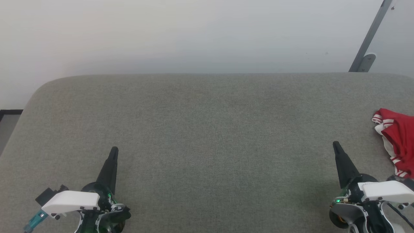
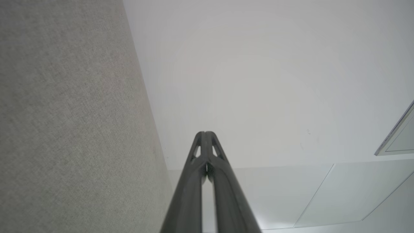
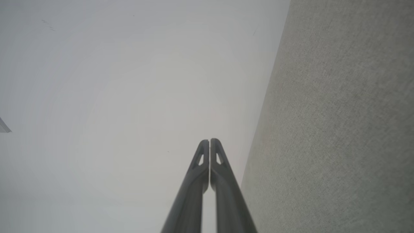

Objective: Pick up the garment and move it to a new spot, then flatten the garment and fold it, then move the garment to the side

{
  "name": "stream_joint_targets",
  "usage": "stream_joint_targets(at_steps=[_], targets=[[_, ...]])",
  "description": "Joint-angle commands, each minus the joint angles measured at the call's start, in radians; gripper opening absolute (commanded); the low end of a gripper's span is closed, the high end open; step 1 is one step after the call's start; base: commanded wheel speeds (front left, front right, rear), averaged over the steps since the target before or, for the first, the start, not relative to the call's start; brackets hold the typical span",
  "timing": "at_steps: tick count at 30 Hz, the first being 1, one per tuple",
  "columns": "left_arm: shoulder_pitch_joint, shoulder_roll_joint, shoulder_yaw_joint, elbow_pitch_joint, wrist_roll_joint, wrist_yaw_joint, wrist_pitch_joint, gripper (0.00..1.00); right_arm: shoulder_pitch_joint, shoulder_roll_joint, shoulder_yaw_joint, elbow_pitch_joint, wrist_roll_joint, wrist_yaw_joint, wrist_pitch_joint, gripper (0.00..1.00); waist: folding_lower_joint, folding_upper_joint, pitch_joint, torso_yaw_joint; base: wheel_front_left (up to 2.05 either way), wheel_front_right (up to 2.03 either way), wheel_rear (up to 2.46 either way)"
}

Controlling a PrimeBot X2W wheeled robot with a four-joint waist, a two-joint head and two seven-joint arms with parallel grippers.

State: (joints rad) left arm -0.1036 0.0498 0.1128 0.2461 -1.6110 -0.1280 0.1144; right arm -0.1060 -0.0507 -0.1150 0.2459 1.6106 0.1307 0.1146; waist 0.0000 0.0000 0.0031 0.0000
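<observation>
Head view: the red garment (image 1: pixel 399 139) lies crumpled at three o'clock on the grey cushion (image 1: pixel 207 129), just beyond the right gripper (image 1: pixel 335 144); the left gripper (image 1: pixel 114 150) sits at eight o'clock. Left wrist view: the left gripper (image 2: pixel 204 133) is pressed closed (empty). Right wrist view: the right gripper (image 3: pixel 209 140) is likewise closed and empty.

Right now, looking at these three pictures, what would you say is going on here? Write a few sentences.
A two-armed robot faces a grey fabric surface. Its left gripper and right gripper are both shut and hold nothing, with their fingers pointing away over the surface. The red garment with striped white bands lies bunched at the surface's right edge, beside the right gripper and untouched. It is not flattened or folded.
</observation>
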Motion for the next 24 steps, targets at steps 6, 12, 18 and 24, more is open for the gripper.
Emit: stream_joint_targets(at_steps=[6,12,18,24], targets=[[-0.011,-0.002,0.003,-0.001,-0.003,-0.005,0.003,0.0,-0.005,0.003,0.0,-0.003,0.004,0.0,0.002,0.0,0.0,0.0,0.0,0.0,0.0,0.0,0.0],[-0.011,-0.002,0.003,-0.001,-0.004,-0.005,0.003,0.0,-0.005,0.003,0.0,-0.003,0.004,0.0,0.002,0.0,0.0,0.0,0.0,0.0,0.0,0.0,0.0],[-0.011,-0.002,0.003,-0.001,-0.004,-0.005,0.003,0.0,-0.005,0.003,0.0,-0.003,0.004,0.0,0.002,0.0,0.0,0.0,0.0,0.0,0.0,0.0,0.0],[-0.011,-0.002,0.003,-0.001,-0.004,-0.005,0.003,0.0,-0.005,0.003,0.0,-0.003,0.004,0.0,0.002,0.0,0.0,0.0,0.0,0.0,0.0,0.0,0.0]])
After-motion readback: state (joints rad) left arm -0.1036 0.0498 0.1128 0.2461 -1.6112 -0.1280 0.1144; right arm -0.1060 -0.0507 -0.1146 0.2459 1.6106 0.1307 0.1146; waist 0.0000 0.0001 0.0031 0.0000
